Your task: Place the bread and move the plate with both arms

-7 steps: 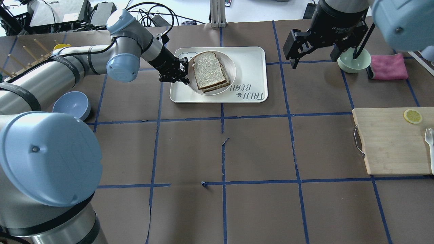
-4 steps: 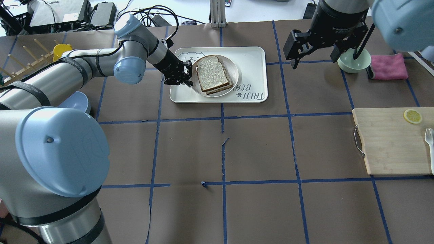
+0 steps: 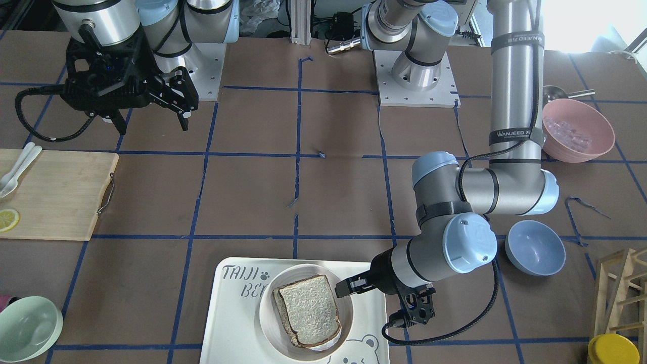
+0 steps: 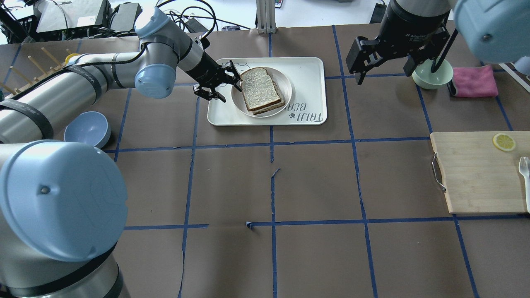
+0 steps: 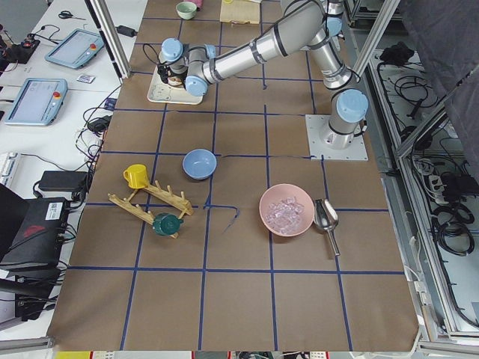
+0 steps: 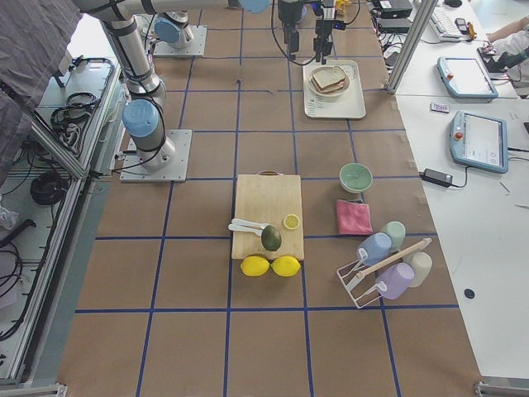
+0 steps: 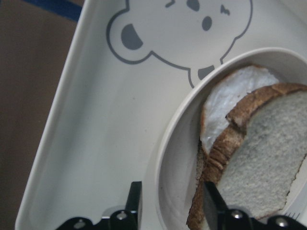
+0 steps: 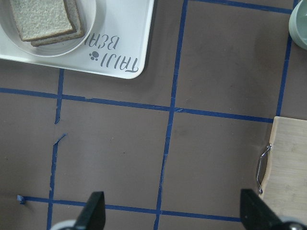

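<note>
Left end effector (image 7: 171,188): open, gripping nothing; fingers astride the plate (image 4: 288,88) rim, one inside, one outside.
Right end effector (image 8: 173,211): wide open, empty, above the counter (image 4: 314,178).
Bread (image 4: 260,87): atop a thinner slice (image 8: 73,21) in the plate.
Plate: on the tray (image 4: 308,78).

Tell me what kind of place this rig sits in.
Most likely a robotics lab, not a real kitchen: a table covered in brown paper with a blue tape grid, teach pendants on the side benches, and loose cables beside it.
</note>
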